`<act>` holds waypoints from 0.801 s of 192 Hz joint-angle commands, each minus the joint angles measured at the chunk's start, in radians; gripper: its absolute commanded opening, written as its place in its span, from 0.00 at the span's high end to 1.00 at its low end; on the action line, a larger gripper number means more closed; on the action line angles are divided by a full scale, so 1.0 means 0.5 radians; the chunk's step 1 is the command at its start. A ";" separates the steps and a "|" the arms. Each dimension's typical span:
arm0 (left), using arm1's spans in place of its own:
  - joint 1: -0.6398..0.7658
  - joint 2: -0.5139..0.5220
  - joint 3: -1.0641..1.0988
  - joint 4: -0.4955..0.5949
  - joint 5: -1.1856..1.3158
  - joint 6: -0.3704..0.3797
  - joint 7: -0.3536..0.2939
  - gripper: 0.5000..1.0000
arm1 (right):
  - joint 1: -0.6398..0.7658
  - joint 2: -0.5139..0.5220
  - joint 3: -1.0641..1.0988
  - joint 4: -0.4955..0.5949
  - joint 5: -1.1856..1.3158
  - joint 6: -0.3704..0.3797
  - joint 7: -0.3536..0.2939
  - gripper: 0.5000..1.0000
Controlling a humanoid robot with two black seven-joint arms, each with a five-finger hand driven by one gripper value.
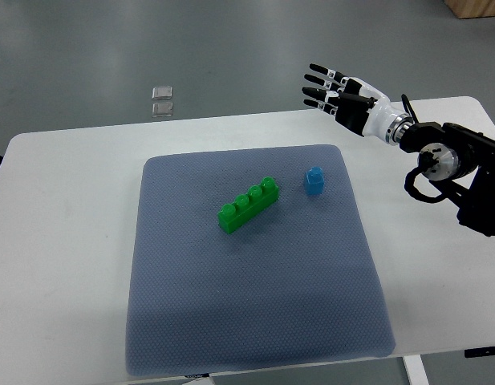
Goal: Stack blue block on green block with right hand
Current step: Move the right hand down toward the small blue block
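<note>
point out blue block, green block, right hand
blue block [314, 180]: top view, middle of its body
green block [248, 205]: top view, centre of the studded top
right hand [337, 91]: top view, palm, behind the spread fingers

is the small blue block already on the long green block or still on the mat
Still on the mat: the small blue plastic block stands on the grey-blue mat, apart from the long green studded block; the right hand holds nothing.

A white table [71, 208] holds a gray-blue mat [247, 305]. On the mat lies a long green block [248, 205] with four bumps on top. A small blue block [314, 180] stands near it, not touching. The right hand [337, 94] hangs above the table's far edge, fingers spread, holding nothing.
</note>
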 commanded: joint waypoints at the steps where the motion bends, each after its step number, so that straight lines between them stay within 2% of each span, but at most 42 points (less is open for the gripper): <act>1: 0.000 0.000 -0.001 0.000 0.000 0.000 0.000 0.00 | 0.002 -0.010 -0.005 0.000 -0.012 0.014 0.000 0.16; 80: 0.000 0.000 -0.001 0.000 0.000 0.000 0.000 0.00 | 0.005 -0.075 -0.005 0.000 -0.613 0.023 0.006 0.15; 123: 0.000 0.000 0.002 0.000 0.000 0.000 0.000 0.00 | 0.017 -0.170 -0.036 0.095 -1.270 0.011 0.077 0.15; 133: 0.000 0.000 0.002 0.000 0.000 0.000 0.000 0.00 | 0.017 -0.170 -0.036 0.095 -1.270 0.011 0.077 0.15; 134: 0.000 0.000 0.002 0.000 0.000 0.000 0.000 0.00 | 0.032 -0.194 -0.039 0.123 -1.443 0.008 0.083 0.15; 136: 0.000 0.000 -0.001 0.000 0.000 0.000 0.000 0.00 | 0.032 -0.201 -0.039 0.129 -1.481 0.005 0.083 0.15; 154: 0.000 0.000 0.002 0.000 0.000 0.000 0.000 0.00 | 0.045 -0.213 -0.042 0.157 -1.660 0.005 0.083 0.15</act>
